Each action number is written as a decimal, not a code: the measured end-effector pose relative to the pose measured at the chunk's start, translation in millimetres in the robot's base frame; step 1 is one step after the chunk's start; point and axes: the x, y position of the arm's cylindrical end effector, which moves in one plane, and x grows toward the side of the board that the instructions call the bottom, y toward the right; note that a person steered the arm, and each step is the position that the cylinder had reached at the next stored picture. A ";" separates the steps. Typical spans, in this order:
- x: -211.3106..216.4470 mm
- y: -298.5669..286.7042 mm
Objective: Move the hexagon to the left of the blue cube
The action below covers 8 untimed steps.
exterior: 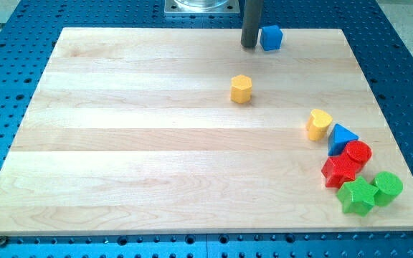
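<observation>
A yellow hexagon block (241,89) stands on the wooden board (142,143), a little above the middle. The blue cube (271,37) sits near the board's top edge, up and to the right of the hexagon. My tip (249,46) rests on the board right at the cube's left side, touching it or nearly so. The tip is well above the hexagon and apart from it.
A cluster of blocks lies at the view's lower right: a yellow heart (319,124), a blue triangle (343,137), a red cylinder (358,153), a red star (340,171), a green star (358,196) and a green cylinder (387,188). A blue perforated table (6,43) surrounds the board.
</observation>
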 end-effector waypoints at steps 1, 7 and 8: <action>1.2 18.2; 139.4 -45.1; 127.0 -73.7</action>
